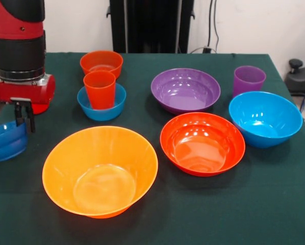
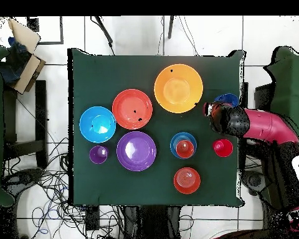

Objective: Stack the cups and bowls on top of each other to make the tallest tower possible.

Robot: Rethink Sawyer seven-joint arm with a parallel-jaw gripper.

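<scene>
My gripper (image 1: 25,125) is at the table's left side, shut on the rim of the small dark blue bowl (image 1: 6,141), which hangs tilted; the bowl also shows in the overhead view (image 2: 227,99). The big yellow-orange bowl (image 1: 100,171) stands empty beside it. The orange-red cup (image 1: 100,89) stands in the small light blue bowl (image 1: 102,107). The small orange bowl (image 1: 101,62), purple bowl (image 1: 185,90), red-orange bowl (image 1: 202,144), large light blue bowl (image 1: 265,119) and purple cup (image 1: 249,79) stand apart. The red cup (image 2: 222,147) shows whole only in the overhead view.
The arm (image 2: 258,124) reaches in over the table's edge (image 2: 239,93) beside the dark blue bowl. All the other bowls stand upright and open side up on the dark green cloth (image 1: 275,204).
</scene>
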